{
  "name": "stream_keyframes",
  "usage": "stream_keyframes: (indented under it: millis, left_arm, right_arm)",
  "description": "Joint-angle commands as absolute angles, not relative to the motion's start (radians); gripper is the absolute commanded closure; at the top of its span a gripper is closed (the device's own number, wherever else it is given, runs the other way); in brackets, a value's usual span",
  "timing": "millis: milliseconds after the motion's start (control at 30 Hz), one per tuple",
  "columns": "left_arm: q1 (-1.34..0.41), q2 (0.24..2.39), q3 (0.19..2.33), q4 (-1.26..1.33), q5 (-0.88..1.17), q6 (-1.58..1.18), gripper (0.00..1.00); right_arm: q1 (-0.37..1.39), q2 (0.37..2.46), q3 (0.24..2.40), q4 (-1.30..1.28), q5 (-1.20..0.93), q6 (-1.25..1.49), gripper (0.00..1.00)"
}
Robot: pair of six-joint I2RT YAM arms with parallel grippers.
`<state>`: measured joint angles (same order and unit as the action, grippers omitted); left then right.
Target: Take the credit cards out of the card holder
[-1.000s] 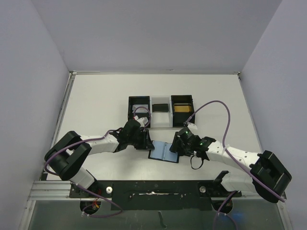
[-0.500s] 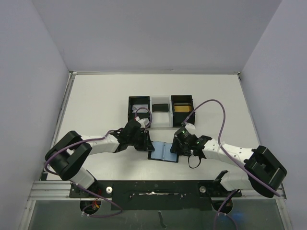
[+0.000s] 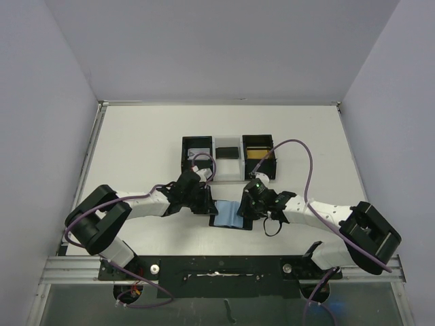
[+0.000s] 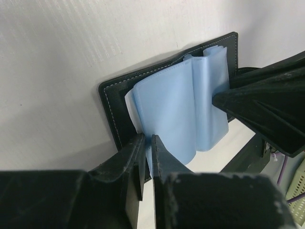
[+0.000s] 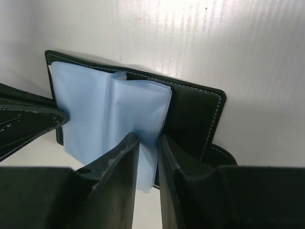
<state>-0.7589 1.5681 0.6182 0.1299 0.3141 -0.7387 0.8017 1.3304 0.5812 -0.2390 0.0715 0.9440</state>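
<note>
- From the top view, you have the card holder (image 3: 228,215) lying spread open on the white table (image 3: 136,156), near the front edge and between the two arms.
- The left hand (image 3: 206,203) is at its left edge and the right hand (image 3: 245,207) at its right edge, both low over it.
- Behind it stands a row: a black box (image 3: 184,153) with a pale card (image 3: 198,151) in it, a small black rectangle (image 3: 227,152), and a second black box (image 3: 274,153) with a gold-tan card (image 3: 257,154) in it.
- In your left wrist view, the left hand (image 4: 148,153) has its fingers (image 4: 131,160) almost together, pinched on the near edge of a blue pocket leaf of the card holder (image 4: 164,107).
- The black cover lies flat on the table (image 4: 71,47); the right hand (image 4: 267,112) presses in from the far side.
- In your right wrist view, the right hand (image 5: 148,157) has its fingers (image 5: 119,167) drawn close on a raised blue leaf of the card holder (image 5: 190,112), which fills the gap.
- The left hand (image 5: 26,124) shows at the left edge.
</note>
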Motion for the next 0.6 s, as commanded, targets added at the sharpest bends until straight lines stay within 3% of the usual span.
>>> stream_keyframes:
  millis: [0,200,567]
  left_arm:
    - [-0.778,1.589,0.653,0.176,0.348,-0.736,0.94]
    - [-0.782,1.583,0.653,0.177,0.338,-0.74,1.0]
    - [-0.782,1.553,0.653,0.369,0.444,-0.848,1.0]
  right_arm:
    - [0.818,1.35,0.611,-0.097,-0.03,0.929,0.78]
    - [0.819,1.393,0.65,-0.174,0.022,0.933,0.79]
    - [0.819,1.4,0.649,-0.257,0.095,0.961,0.78]
